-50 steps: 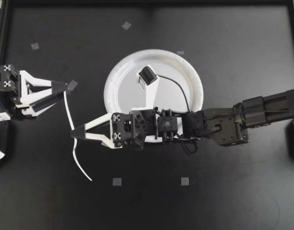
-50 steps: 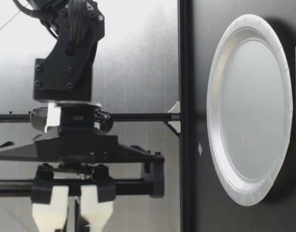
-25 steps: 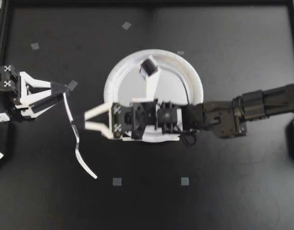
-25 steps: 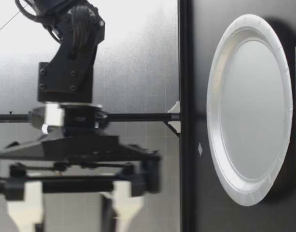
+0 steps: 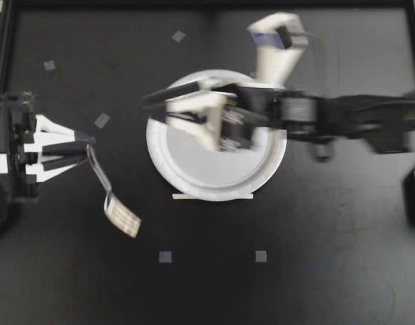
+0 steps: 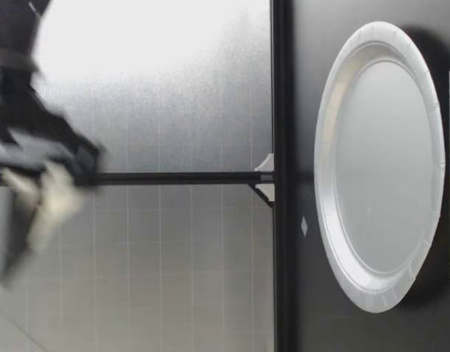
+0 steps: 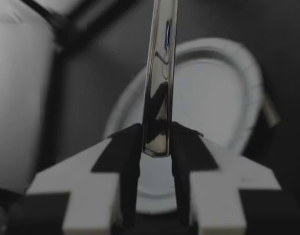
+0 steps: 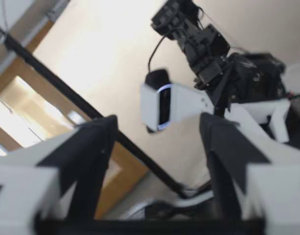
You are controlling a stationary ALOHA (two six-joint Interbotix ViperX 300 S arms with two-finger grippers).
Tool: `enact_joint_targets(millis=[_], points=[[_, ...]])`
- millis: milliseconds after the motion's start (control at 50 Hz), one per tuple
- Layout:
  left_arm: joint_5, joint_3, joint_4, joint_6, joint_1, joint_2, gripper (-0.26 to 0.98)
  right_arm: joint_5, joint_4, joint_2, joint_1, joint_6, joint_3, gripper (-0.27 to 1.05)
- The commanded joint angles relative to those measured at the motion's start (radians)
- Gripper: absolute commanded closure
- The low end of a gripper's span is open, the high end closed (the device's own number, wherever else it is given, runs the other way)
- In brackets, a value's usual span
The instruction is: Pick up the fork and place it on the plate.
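The fork (image 5: 111, 198) is polished metal, its handle mirror-glossy. The plate (image 5: 193, 186) looks like white paper, smooth with a faint sheen. The table (image 5: 329, 257) is matt black. On the left gripper (image 5: 91, 150), the fingers (image 7: 238, 186) are matt white plastic with black pads (image 7: 125, 164).

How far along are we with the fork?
Done: the left hand is shut on the fork at its handle end, clear in the left wrist view. In hand: the fork sits beside the plate, not on it; whether its tines are off the table I cannot tell. Left: carry it over and set it on the empty plate. The right hand is open above the plate.
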Motion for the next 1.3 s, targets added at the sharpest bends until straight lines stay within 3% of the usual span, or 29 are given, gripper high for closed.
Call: enact_joint_targets(millis=[0, 180, 380, 600, 840, 1060, 1280], points=[[0.091, -0.069, -0.029, -0.107, -0.003, -0.011, 0.62, -0.006, -0.008, -0.078, -0.002, -0.063, 0.031, 0.11], [0.249, -0.098, -0.057, -0.360, -0.003, -0.002, 0.62, -0.006, -0.008, -0.115, 0.011, -0.150, 0.097, 0.11], [0.275, -0.023, -0.094, -0.683, -0.009, 0.005, 0.62, -0.026, -0.009, -0.103, 0.012, -0.153, 0.117, 0.11], [0.293, 0.038, -0.097, -0.833, -0.040, 0.020, 0.62, -0.064, -0.009, -0.103, 0.012, -0.153, 0.144, 0.11], [0.365, -0.020, -0.094, -0.916, -0.041, 0.175, 0.62, -0.071, -0.008, -0.104, 0.012, -0.153, 0.147, 0.11], [0.552, -0.173, -0.052, -0.930, -0.032, 0.296, 0.62, -0.071, -0.008, -0.106, 0.012, -0.153, 0.149, 0.11], [0.555, -0.129, 0.029, -1.046, 0.009, 0.377, 0.62, -0.118, -0.008, -0.104, 0.012, -0.147, 0.181, 0.11]])
